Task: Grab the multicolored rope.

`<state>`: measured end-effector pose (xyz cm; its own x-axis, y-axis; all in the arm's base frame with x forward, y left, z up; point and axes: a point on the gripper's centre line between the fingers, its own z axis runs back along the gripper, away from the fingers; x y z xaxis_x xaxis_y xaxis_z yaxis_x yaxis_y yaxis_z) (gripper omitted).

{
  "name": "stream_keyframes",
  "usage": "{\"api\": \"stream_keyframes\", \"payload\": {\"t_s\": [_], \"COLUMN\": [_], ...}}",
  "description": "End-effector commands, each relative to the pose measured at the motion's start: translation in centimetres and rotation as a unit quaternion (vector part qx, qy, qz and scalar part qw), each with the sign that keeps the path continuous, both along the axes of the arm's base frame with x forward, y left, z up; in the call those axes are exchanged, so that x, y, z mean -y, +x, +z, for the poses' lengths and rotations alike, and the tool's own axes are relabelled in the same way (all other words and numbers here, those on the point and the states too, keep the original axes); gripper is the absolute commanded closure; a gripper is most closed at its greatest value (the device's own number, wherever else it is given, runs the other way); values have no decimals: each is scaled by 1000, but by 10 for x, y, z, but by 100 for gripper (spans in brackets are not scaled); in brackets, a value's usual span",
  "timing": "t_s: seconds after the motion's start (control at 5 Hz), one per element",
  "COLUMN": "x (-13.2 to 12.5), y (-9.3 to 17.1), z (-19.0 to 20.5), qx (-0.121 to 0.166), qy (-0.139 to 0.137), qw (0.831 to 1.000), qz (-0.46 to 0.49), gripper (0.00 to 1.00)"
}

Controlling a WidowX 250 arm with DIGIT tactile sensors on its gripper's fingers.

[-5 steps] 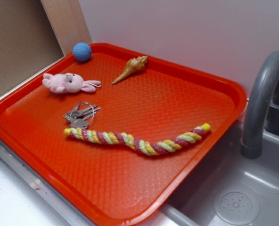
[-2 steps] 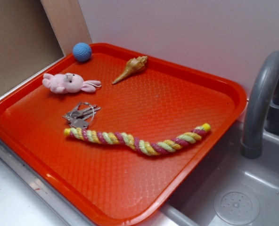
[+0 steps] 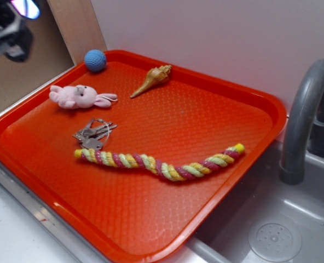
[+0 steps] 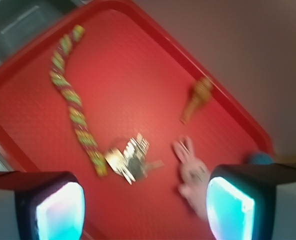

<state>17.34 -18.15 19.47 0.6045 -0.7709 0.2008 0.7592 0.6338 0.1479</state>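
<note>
Red tray (image 3: 227,181) filled the exterior view beside a grey sink, with the multicolored rope (image 3: 162,163) lying across it toward 6 o'clock, just below the keys (image 3: 93,133). The wrist view showed the gripper (image 4: 145,206): its fingers (image 4: 63,207) stood wide apart, holding nothing, with the rope (image 4: 73,102) at 11 o'clock, well apart.

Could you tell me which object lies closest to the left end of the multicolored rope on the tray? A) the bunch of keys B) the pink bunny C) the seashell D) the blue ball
A: the bunch of keys sits right beside the multicolored rope's left end.
</note>
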Motion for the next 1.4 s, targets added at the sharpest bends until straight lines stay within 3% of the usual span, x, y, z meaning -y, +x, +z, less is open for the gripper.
{"api": "stream_keyframes", "payload": {"t_s": [0.0,0.6,0.8,1.2], "x": [48,84,91,87], "y": [2,-11,-20,-13], "z": [-46,-103,-121,-154], "qx": [-45,-105,-123,-174], "qy": [15,31,58,68], "qw": [998,988,982,977], "qz": [-29,-105,-129,-101], "gripper": [0,0,0,0]}}
